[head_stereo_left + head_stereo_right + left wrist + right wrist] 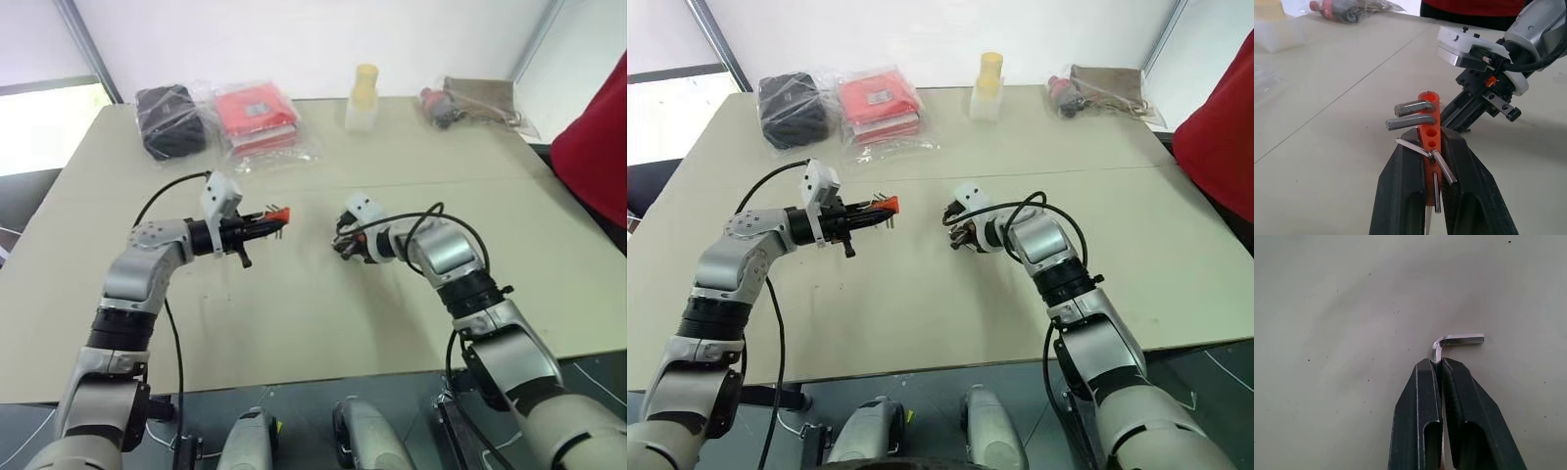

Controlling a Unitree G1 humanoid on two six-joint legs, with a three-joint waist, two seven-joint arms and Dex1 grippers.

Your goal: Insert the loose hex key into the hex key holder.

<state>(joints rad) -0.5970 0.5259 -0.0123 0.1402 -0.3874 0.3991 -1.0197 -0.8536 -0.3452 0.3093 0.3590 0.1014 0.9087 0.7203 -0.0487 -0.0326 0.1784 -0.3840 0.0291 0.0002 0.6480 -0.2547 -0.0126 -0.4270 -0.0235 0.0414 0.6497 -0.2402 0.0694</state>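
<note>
1. We take the small orange-red plastic hex key holder [1429,128] as our landmark. It sits clenched between the two black fingers of the left gripper [263,223], held above the beige table [294,313], with its free end pointing toward the right arm.

2. Several thin metal keys already stick out of the holder. Two thicker grey ones with bent ends stand near its free end and thinner ones splay out closer to the fingers. At least two round holes in its side look empty to us.

3. The loose hex key [1449,343], a thin L-shaped grey metal rod, is gripped by the right gripper [345,245]. Its jaws are clamped on the long shank, and the bend and short arm stick out past the fingertips.

4. That gripper is near the holder, off its free end, angled down toward the tabletop and apart from the holder. We cannot tell whether the key touches the table.

5. We judge that both grasps are made. What is left is lifting the key, lining it up with an empty hole and pushing it in.
</note>
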